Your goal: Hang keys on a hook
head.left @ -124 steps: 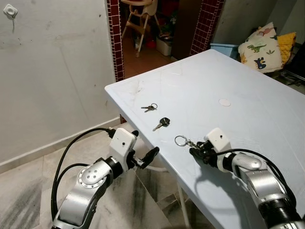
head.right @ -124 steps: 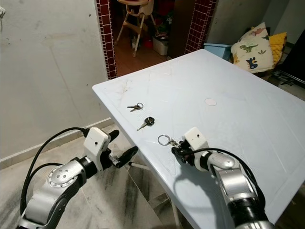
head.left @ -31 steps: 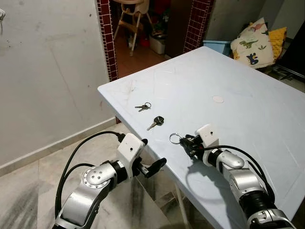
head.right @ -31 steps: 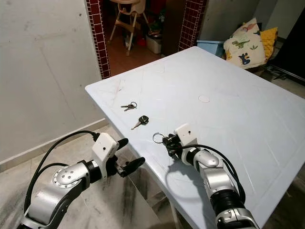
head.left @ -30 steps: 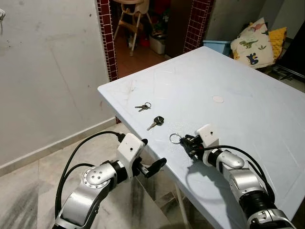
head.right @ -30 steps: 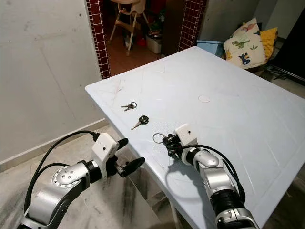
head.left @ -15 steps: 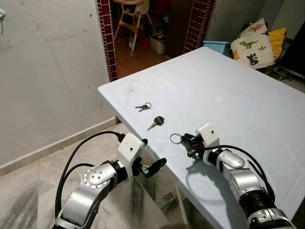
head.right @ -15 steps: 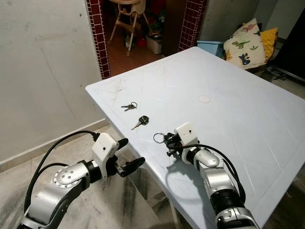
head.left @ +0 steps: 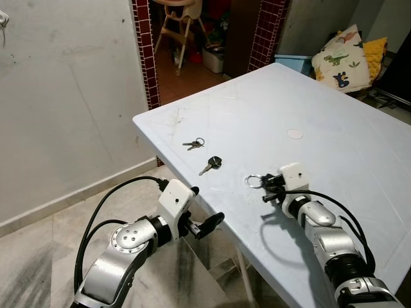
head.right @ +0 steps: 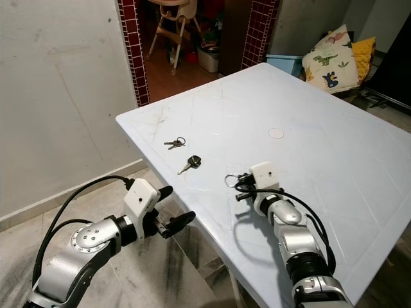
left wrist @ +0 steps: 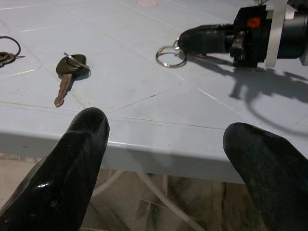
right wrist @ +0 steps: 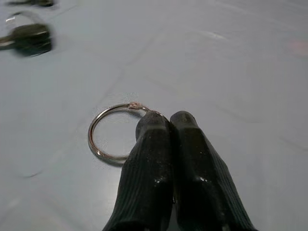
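I have the right hand [right wrist: 166, 120] pinched shut on the key ring [right wrist: 110, 132], low over the worktop [head.left: 334, 147] near its front edge. Left hand [left wrist: 163, 144] hangs open beside that edge. I should lift straight, keeping the pinch firm.

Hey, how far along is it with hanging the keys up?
Early on. Done: the right gripper is shut on the key ring, just above the table. The left gripper waits open beside the table edge. Left: the black key and the small keys lie untouched; nothing is hung yet.
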Tool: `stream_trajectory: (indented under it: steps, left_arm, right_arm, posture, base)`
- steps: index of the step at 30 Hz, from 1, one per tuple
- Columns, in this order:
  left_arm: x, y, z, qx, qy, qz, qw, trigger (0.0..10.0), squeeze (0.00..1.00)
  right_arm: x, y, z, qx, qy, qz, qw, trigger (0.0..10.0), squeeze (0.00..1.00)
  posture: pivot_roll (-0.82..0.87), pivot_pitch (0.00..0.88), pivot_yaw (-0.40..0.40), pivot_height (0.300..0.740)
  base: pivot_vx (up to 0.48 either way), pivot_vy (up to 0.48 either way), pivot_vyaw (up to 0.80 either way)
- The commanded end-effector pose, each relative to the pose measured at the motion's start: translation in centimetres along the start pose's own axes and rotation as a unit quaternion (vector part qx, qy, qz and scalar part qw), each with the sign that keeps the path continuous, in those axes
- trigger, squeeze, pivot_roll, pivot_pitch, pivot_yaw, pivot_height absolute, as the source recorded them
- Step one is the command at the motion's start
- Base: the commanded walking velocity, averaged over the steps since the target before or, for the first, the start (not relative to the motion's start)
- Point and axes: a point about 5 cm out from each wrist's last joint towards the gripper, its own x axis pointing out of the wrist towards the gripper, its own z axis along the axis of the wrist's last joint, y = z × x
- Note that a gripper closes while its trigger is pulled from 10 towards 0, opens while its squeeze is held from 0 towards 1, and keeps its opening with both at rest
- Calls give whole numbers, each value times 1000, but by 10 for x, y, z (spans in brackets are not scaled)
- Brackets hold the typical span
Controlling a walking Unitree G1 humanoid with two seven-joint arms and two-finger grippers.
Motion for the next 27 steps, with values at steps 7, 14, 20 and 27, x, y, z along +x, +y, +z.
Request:
stream_trajectory:
  steps: [7, 14, 20, 27]
  left_arm:
    - [0, 1, 2, 8, -3, 4, 1000, 10000, 0]
    - [2, 3, 3, 10, -7, 6, 1000, 10000, 0]
    - [5, 2, 4, 10, -10, 5, 1000, 10000, 0]
    - [6, 11, 10, 20, -32, 52, 998, 10000, 0]
  right_arm:
    - [1, -9, 26, 23, -60, -34, 997, 235, 0]
    - [-1, -5, 55, 31, -120, -25, 992, 10000, 0]
    - [-3, -5, 66, 23, -135, -23, 990, 10000, 0]
    - [-8, 2, 76, 24, -146, -15, 989, 10000, 0]
  posture:
    - [155, 0, -20, 740]
    - [146, 0, -21, 740]
    - [142, 0, -27, 740]
    - [141, 0, -34, 740]
  base:
    - [0, 0, 0]
    - [0, 0, 0]
    - [0, 0, 0]
    - [0, 0, 0]
